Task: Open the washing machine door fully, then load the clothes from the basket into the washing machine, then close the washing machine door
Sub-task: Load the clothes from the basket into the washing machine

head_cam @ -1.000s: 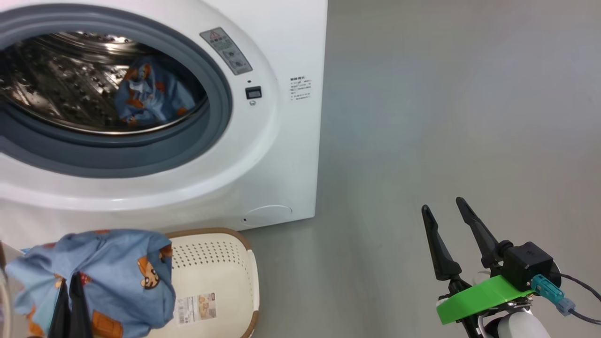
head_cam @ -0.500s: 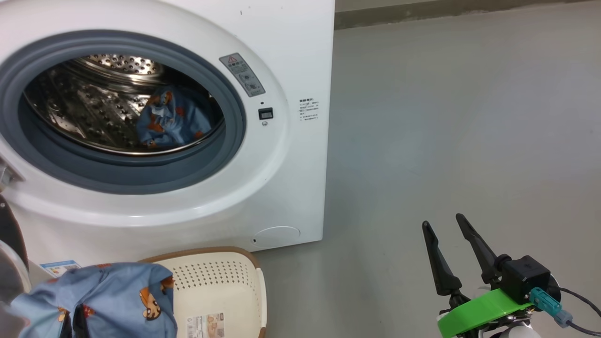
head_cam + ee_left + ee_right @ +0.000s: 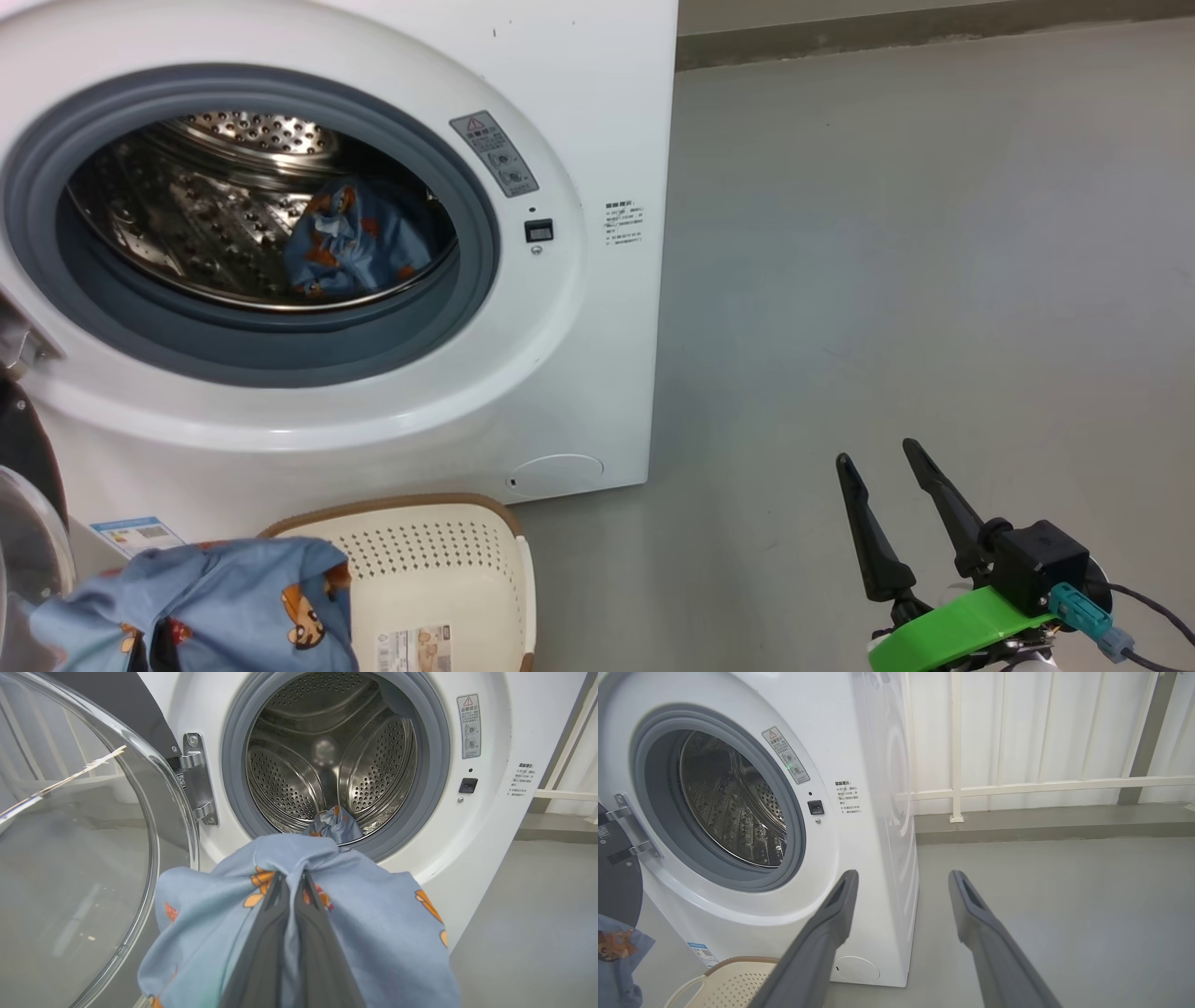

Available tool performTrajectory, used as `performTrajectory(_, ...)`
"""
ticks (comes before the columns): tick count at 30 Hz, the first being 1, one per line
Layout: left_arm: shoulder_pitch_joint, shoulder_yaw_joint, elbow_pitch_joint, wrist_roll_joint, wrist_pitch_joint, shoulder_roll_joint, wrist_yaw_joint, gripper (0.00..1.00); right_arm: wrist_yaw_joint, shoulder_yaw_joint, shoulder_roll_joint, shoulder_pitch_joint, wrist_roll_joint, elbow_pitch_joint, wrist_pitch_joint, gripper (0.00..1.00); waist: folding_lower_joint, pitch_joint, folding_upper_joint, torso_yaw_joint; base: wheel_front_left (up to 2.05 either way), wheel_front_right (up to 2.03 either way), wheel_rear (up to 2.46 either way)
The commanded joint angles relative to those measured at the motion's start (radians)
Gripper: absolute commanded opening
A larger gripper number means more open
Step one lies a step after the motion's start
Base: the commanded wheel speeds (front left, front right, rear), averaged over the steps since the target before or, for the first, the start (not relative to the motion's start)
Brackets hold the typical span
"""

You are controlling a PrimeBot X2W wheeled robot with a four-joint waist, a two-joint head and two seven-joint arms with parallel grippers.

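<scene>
The washing machine (image 3: 597, 355) stands with its drum exposed, and the washing machine door (image 3: 70, 858) is swung wide to the left on its hinge. One light-blue printed piece of the clothes (image 3: 355, 247) lies inside the steel drum. My left gripper (image 3: 292, 877) is shut on another light-blue piece (image 3: 373, 933), which hangs over its fingers in front of the drum mouth and above the left part of the basket (image 3: 448, 551). The basket's visible cream bottom carries a label sticker. My right gripper (image 3: 877, 452) is open and holds nothing, out over the floor to the right of the machine.
Grey floor (image 3: 934, 233) stretches to the right of the machine. A white railing and wall (image 3: 1017, 784) run behind it. The door's glass bowl (image 3: 28, 551) stands close to the left of the held cloth.
The head camera has tilted up, so the whole drum opening now shows. The blue piece stays in my left gripper, lower in the picture. The right gripper keeps its open pose.
</scene>
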Motion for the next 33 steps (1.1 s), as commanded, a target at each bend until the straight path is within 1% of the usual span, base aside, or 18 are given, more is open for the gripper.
performTrajectory(1, -0.019, 0.03, -0.032, -0.013, -0.012, 0.012, 0.007, 0.0, 0.003, 0.028, 0.001, -0.011, -0.012, -0.024, -0.005, 1.0, 0.0, 0.003, 0.0, -0.001, 0.0, 0.0, 0.0)
performTrajectory(11, -0.056, 0.012, -0.03, -0.027, -0.012, 0.012, 0.01, 0.0, 0.003, 0.025, 0.001, -0.02, -0.01, -0.033, -0.005, 1.0, 0.0, 0.057, 0.0, 0.001, 0.0, 0.0, 0.0)
performTrajectory(19, -0.176, 0.015, -0.014, -0.034, -0.012, 0.012, -0.003, 0.0, 0.003, 0.024, 0.001, -0.042, -0.008, -0.04, -0.005, 1.0, 0.0, 0.142, 0.0, -0.001, 0.0, 0.0, 0.0)
performTrajectory(22, -0.248, 0.025, 0.006, -0.045, -0.012, 0.012, -0.016, 0.0, 0.003, 0.026, 0.001, -0.056, -0.003, -0.044, -0.005, 1.0, 0.0, 0.179, 0.0, -0.006, 0.0, 0.0, 0.0)
performTrajectory(28, -0.403, 0.069, 0.043, -0.01, -0.012, 0.02, -0.061, 0.0, 0.003, 0.035, 0.001, -0.087, 0.0, -0.044, -0.005, 1.0, 0.0, 0.246, 0.0, -0.026, 0.0, 0.0, 0.0)
performTrajectory(33, -0.519, 0.097, 0.072, 0.017, -0.012, 0.039, -0.089, 0.0, 0.003, 0.052, 0.001, -0.113, 0.002, -0.054, -0.005, 1.0, 0.0, 0.295, 0.0, -0.05, 0.0, 0.0, 0.0)
